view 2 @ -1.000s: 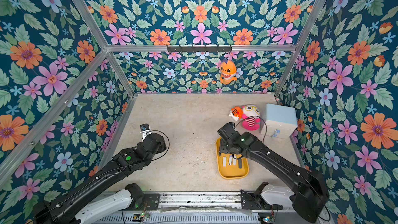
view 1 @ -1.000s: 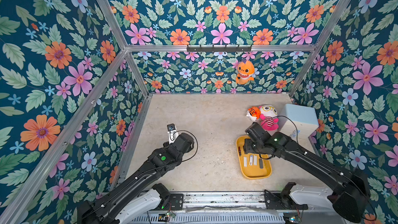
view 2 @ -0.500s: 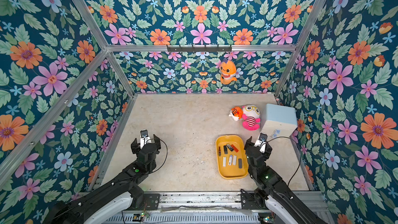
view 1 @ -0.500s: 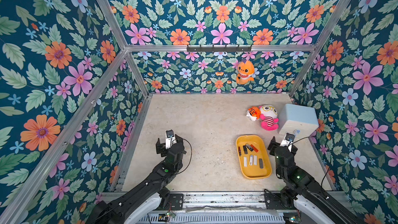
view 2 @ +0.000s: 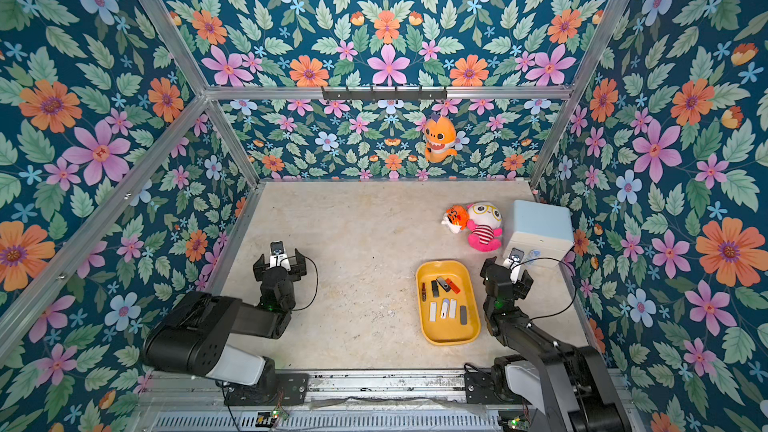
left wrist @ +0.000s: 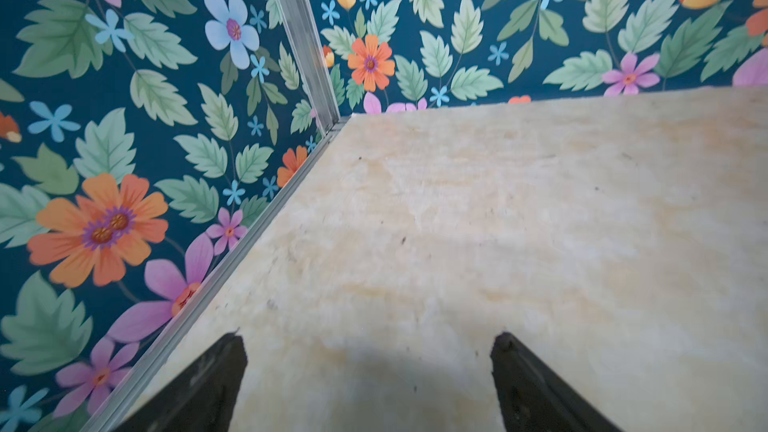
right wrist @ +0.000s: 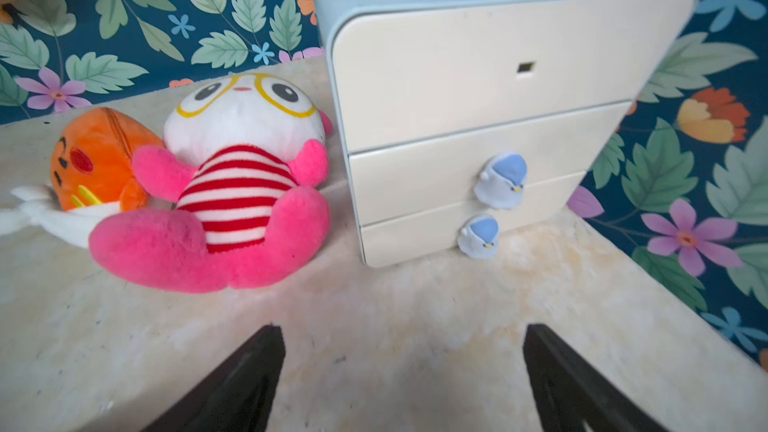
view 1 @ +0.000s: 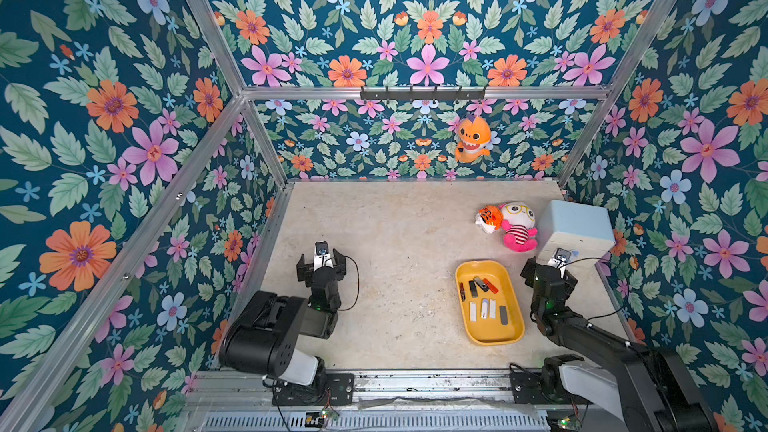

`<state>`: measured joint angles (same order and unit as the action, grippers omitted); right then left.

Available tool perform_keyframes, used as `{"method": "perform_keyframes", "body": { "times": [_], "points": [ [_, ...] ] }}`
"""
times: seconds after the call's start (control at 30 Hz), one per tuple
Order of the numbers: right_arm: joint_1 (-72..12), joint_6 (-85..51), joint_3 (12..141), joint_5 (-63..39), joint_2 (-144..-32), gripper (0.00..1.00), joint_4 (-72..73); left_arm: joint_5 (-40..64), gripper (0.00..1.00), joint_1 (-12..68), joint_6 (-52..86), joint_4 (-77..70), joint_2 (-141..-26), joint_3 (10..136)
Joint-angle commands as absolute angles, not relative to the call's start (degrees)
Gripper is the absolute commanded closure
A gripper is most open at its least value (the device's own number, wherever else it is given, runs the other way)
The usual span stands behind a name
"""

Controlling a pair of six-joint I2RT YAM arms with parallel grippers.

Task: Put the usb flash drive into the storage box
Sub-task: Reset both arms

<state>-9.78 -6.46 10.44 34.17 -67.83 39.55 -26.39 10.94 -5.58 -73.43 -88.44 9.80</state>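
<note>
Several usb flash drives (view 1: 481,283) lie inside the yellow storage box (view 1: 494,333) on the counter (view 1: 395,243). The right fingers (right wrist: 241,380) stand spread and empty just beside the box, facing the pale blue cabinet (right wrist: 478,76). The left fingers (left wrist: 208,380), also spread and empty, are well apart from it by the side wall. Both wrist views cut the fingers off at the frame edge. The drives are too small to make out markings.

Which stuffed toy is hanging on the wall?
The big-mouthed orange toy, hanging under the hook rail; the pink doll and small orange tiger lie on the table.
</note>
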Motion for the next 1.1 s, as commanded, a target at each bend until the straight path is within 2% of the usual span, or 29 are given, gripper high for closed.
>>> {"method": "perform_keyframes", "body": {
  "times": [0.0,0.03,0.07,0.1,0.13,0.17,0.2,0.27,0.3,0.33,0.37,0.43,0.5,0.57,0.63,1.07],
  "points": [
    [-4.85,-3.92,10.49,27.94,-77.09,0.05,62.57,-16.39,0.03,6.37,-1.45,-78.78,-89.48,10.51],
    [-3.09,-3.24,10.76,23.24,-80.01,0.02,65.87,-15.43,0.04,6.33,-1.91,-78.73,-90.50,11.10],
    [-3.07,-3.63,13.06,19.88,-78.58,0.01,56.02,-14.48,0.03,6.24,-2.34,-78.96,-91.82,11.47],
    [-2.94,-4.25,14.32,19.75,-79.98,0.01,55.13,-14.07,0.04,6.17,-2.80,-81.65,-93.04,11.62],
    [-2.74,-2.27,13.04,20.20,-85.75,0.00,67.86,-13.72,0.03,6.00,-2.43,-79.69,-92.31,11.88],
    [-3.10,-1.62,12.98,19.89,-85.53,0.00,65.80,-12.76,0.02,5.57,-1.86,-75.99,-91.50,13.00],
    [-2.94,-4.10,14.96,18.83,-81.12,0.01,53.64,-11.56,0.01,4.58,-1.32,-73.31,-91.77,14.58],
    [-1.77,-3.45,14.37,19.28,-84.95,0.00,63.12,-8.49,0.01,2.33,0.32,-69.23,-91.79,16.69],
    [-1.80,-4.80,15.71,18.97,-82.46,0.01,54.72,-7.23,0.01,1.49,0.69,-68.35,-91.63,16.79],
    [-1.65,-5.24,15.78,18.76,-81.86,0.01,54.38,-7.37,0.01,1.42,0.62,-69.00,-91.82,16.73],
    [-1.74,-3.90,14.84,19.21,-83.97,0.01,60.59,-7.42,0.01,1.46,0.62,-69.23,-91.95,16.75],
    [-1.73,-4.86,15.71,18.67,-81.81,0.01,53.68,-7.27,0.01,1.42,0.69,-68.66,-91.50,16.68],
    [-1.79,-3.33,14.72,19.00,-84.15,0.01,59.87,-7.45,0.01,1.48,0.62,-69.29,-91.75,16.59],
    [-1.87,-4.32,15.82,18.38,-82.29,0.01,54.41,-7.38,0.01,1.49,0.70,-68.91,-91.54,16.58],
    [-1.92,-3.47,15.10,18.79,-83.68,0.00,59.03,-7.38,0.01,1.49,0.70,-68.99,-91.60,16.57],
    [-1.94,-3.82,15.29,18.63,-83.23,0.01,57.42,-7.31,0.01,1.54,0.70,-68.98,-91.65,16.55]
  ]
}}
